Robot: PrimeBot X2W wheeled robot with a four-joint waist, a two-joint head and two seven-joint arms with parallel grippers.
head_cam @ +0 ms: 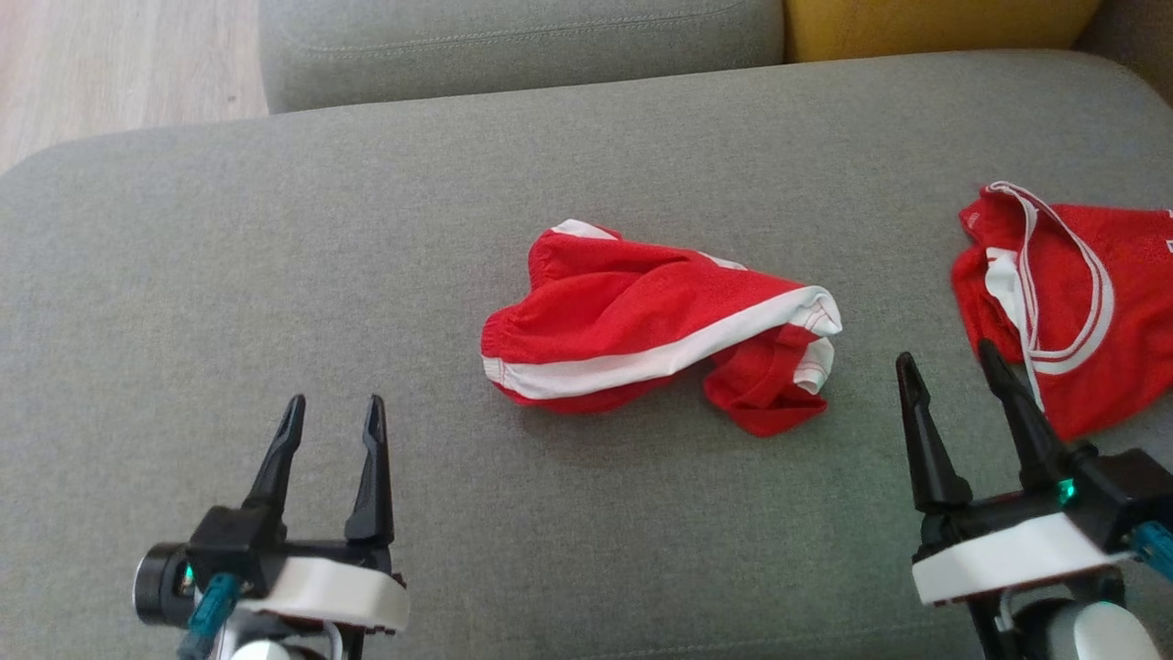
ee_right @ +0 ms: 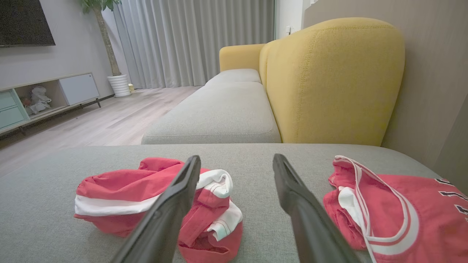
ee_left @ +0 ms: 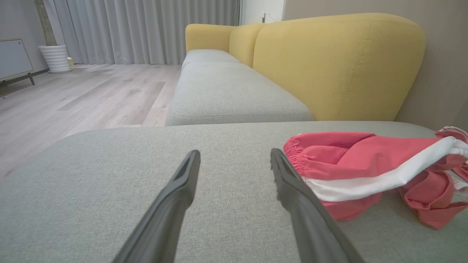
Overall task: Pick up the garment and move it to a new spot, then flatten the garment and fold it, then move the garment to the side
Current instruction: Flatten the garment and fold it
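Head view looked down on a broad grey seat cushion (head_cam: 275, 275). A second grey cushion (head_cam: 513, 46) and a yellow backrest (head_cam: 935, 23) lay beyond it, with pale wood floor (head_cam: 110, 64) at the far left. A red jersey (head_cam: 1090, 302) with white-trimmed openings lay crumpled at the cushion's right edge, well apart from the garment (head_cam: 641, 321). Black number marks showed on the jersey in the right wrist view.

The garment, a pair of red shorts with a gathered waistband and a broad white side stripe, sat bunched near the cushion's middle. Its right end was twisted into a lump that showed a white hem.

The left gripper (head_cam: 334, 401) stood at the lower left, nearer the camera than the garment, its fingers spread apart and holding nothing. The right gripper (head_cam: 947, 353) stood between garment and jersey, fingers likewise apart and empty. Its outer finger overlapped the jersey's near edge, and contact could not be judged.
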